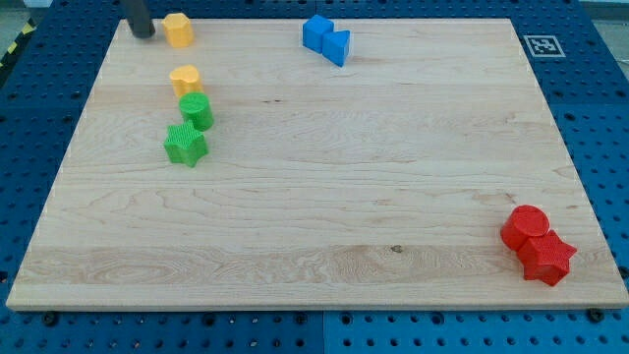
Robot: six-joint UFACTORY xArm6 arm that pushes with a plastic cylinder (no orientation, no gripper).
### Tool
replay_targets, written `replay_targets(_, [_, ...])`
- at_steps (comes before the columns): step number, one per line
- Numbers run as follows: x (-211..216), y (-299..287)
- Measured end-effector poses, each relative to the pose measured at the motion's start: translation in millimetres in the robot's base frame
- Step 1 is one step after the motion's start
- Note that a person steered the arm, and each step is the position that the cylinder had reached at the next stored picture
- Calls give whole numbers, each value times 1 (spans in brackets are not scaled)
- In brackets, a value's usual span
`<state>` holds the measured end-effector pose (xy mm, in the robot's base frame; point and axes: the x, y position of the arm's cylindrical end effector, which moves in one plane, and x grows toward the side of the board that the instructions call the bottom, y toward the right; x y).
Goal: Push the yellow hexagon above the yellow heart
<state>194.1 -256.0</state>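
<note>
My tip (141,32) stands at the view's top left corner of the desk (324,206), just beside the yellow hexagon (178,29) on its left side, close enough that I cannot tell whether the two touch. This rig carries a bare rod, so there are no fingers to be apart or together. The yellow hexagon sits almost against the desk's top edge, and the yellow heart (185,79) lies below it in the view, a little to the right, with a clear gap between the two. The task looks nearly done: the hexagon is already above the heart, only slightly left of directly over it. I judge the step in hand to be the last small alignment, and from where the tip is, a short push toward the view's right would bring the hexagon squarely over the heart. That push calls for care, since the top edge is so near that any upward slant could send the block off the desk, and a downward slant would crowd it into the heart. Below the heart a green cylinder (197,111) touches or nearly touches it, and a green star (185,144) sits just below that, so the column leaves little room downward. To the right, the desk is open until the two blue blocks (326,39) at the top centre; the two red blocks (537,244) at the bottom right are well apart from all this.
</note>
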Motion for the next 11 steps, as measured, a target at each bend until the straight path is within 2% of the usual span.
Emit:
replay_targets(3, [-3,46])
replay_targets(4, [0,45])
replay_targets(7, [57,51])
replay_targets(8, [61,51])
replay_targets(10, [34,33])
replay_targets(11, [34,33])
